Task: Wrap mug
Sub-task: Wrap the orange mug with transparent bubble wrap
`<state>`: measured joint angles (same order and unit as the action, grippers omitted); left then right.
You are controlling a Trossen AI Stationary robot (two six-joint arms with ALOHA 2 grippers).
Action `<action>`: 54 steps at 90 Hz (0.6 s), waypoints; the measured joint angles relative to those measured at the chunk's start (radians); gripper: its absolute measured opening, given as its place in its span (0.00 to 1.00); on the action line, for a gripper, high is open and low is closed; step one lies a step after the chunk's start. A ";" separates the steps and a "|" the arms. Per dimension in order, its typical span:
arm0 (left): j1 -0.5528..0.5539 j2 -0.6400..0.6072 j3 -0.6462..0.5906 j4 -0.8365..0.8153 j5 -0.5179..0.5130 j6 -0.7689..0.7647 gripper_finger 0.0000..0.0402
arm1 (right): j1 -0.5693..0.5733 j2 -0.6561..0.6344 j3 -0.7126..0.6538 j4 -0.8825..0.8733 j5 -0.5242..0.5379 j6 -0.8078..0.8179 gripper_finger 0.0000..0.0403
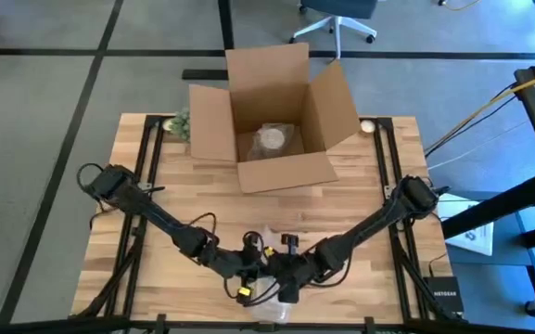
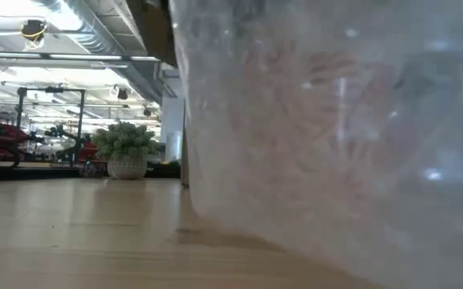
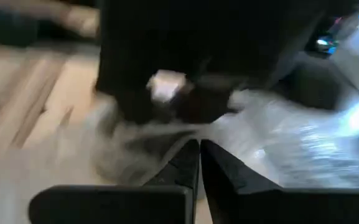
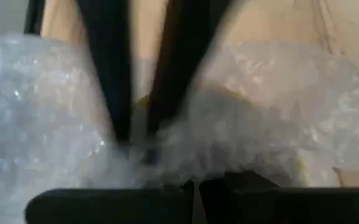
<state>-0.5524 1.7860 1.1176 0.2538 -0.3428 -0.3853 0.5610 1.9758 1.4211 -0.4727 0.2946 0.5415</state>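
Both my claws met at the table edge farthest from the open brown cardboard box, bent over a crumpled sheet of clear bubble wrap. My left gripper had its dark fingers pressed together, and a fold of the wrap ran in between them, so I judged it pinched there. My right gripper also looked closed, buried in the plastic, though that view was smeared and I could not swear it held anything. The mug itself I could not pick out; I took it to lie somewhere under the wrap between my claws. A pale wrapped bundle already sat inside the box.

The risks I saw: the thin film could slip from my left pinch if I pulled sideways, and the wrap would spring open. With the mug hidden, a blind tug might roll it off the table edge beside me. My two wrists were crowded together and could knock each other.
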 joint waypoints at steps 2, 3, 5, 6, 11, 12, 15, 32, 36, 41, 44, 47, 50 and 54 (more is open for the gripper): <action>-0.005 -0.019 0.010 -0.027 -0.002 -0.001 0.00 | 0.000 0.001 0.001 0.000 0.001 -0.001 0.00; -0.007 -0.029 0.015 -0.043 -0.004 -0.001 0.00 | 0.000 0.001 0.002 0.000 0.002 -0.003 0.00; -0.014 -0.048 0.023 -0.084 -0.009 -0.006 0.00 | 0.000 0.001 0.004 0.001 0.002 -0.006 0.00; -0.018 -0.057 0.026 -0.107 -0.012 -0.009 0.00 | 0.000 0.001 0.005 0.001 0.002 -0.008 0.00; -0.039 -0.092 0.035 -0.206 -0.030 -0.037 0.00 | 0.001 0.002 0.008 0.001 0.001 -0.015 0.00; -0.044 -0.099 0.035 -0.224 -0.033 -0.049 0.00 | 0.001 0.002 0.008 0.001 0.001 -0.016 0.00; -0.059 -0.118 0.036 -0.285 -0.039 -0.076 0.00 | 0.001 0.002 0.008 0.001 0.003 -0.019 0.00; -0.153 -0.127 0.004 -0.511 -0.045 -0.335 0.00 | 0.001 0.003 0.008 0.000 0.009 -0.030 0.00; -0.166 -0.094 -0.029 -0.488 -0.061 -0.371 0.00 | 0.001 0.003 0.009 0.000 0.009 -0.037 0.00; -0.170 -0.047 -0.057 -0.422 -0.085 -0.387 0.00 | 0.001 0.003 0.009 0.000 0.010 -0.041 0.00; -0.167 -0.027 -0.063 -0.357 -0.101 -0.375 0.00 | 0.001 0.003 0.009 0.001 0.018 -0.042 0.00; -0.159 -0.003 -0.064 -0.285 -0.117 -0.355 0.00 | 0.001 0.003 0.009 0.000 0.027 -0.042 0.00; -0.149 0.018 -0.062 -0.222 -0.121 -0.327 0.00 | 0.001 0.003 0.009 0.000 0.032 -0.042 0.00; -0.134 0.044 -0.062 -0.152 -0.123 -0.280 0.00 | 0.001 0.003 0.009 0.000 0.038 -0.046 0.00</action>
<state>-0.6866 1.8303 1.0552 0.1019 -0.4662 -0.6651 0.5617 1.9789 1.4303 -0.4730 0.3330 0.4953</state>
